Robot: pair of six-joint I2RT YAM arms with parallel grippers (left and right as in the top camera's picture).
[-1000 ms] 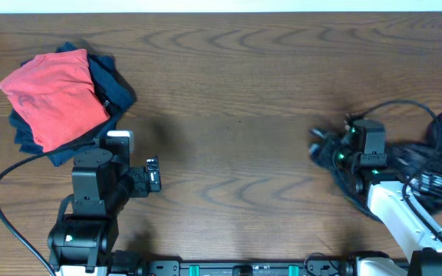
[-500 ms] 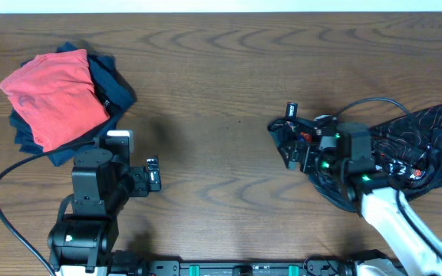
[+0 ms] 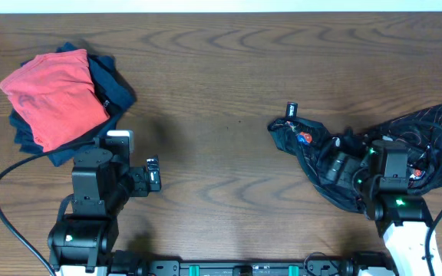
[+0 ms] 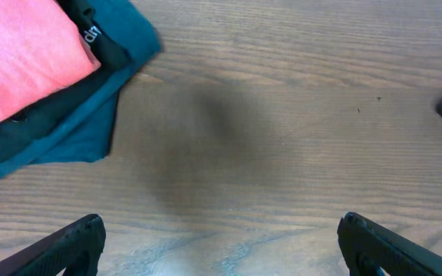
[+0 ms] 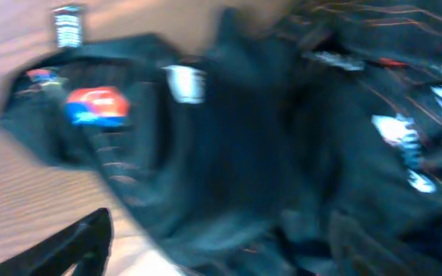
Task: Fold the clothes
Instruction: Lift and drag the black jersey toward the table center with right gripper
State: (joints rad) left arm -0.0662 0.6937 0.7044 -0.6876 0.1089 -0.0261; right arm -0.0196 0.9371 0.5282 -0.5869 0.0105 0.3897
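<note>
**Jersey lies heaped at the right arm's hand.** A shiny black short-sleeved jersey (image 3: 436, 126), traced with thin orange contour lines and white-and-orange lettering, lies crumpled on the right side of the brown wood-grain desk (image 3: 221, 69). It reaches from the right edge in toward the middle. The right arm's two-fingered hand (image 3: 334, 165) sits low over the middle of the heap and points left, with cloth on both sides of it. The jersey's leftmost bunch, which carries a small red-and-blue badge (image 3: 305, 138), lies just ahead of the hand's tips. A small black tag with white print (image 3: 291, 110) rests on the wood at the garment's upper left corner.

The right wrist camera's picture is blurred, and dark fabric fills nearly all of it. One dark finger (image 5: 75, 244) shows far out at the lower left, while the other is hard to pick out against the cloth. The hand looks released, spread wide rather than pinching the jersey.

At the lower left of the desk, the left arm's hand (image 3: 153, 175) hovers over bare wood, well apart from the jersey. It is also released. In its wrist view the two black fingers (image 4: 60, 249) stand wide apart at the bottom corners. Beyond it, at the upper left, a plain red folded garment (image 3: 56, 96) lies on top of plain navy folded garments (image 3: 113, 88).
</note>
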